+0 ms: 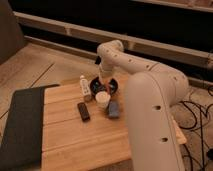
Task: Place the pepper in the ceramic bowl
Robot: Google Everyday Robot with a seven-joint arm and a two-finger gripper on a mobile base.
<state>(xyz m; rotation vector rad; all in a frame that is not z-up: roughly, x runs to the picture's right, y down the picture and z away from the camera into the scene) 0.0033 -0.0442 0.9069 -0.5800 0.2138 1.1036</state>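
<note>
Gripper (105,81) sits down over the ceramic bowl (113,88) at the far side of the wooden table (90,142); whether it holds anything, cannot tell. The pepper is visible at the bowl, just below the gripper; whether it is already resting in the bowl, cannot tell. Judged step: the placing phase, arm reaching over the bowl. Next move likely calls for a clean lift without clipping the rim or the cup.

Near to far: big white glossy arm body (152,120) fills the near right, smooth rounded plastic shell. Table is pale slatted wood, matte. A dark grey flat mat (20,125) lies along its left edge, looks soft. A small black flat bar (83,111) lies mid-table. A bluish soft-looking packet (114,109) lies right of it. White cup (102,99), round, stands just near of the bowl. A small white bottle (84,86) stands upright to the left of the bowl. Bowl is shallow, round, glossy black.
</note>
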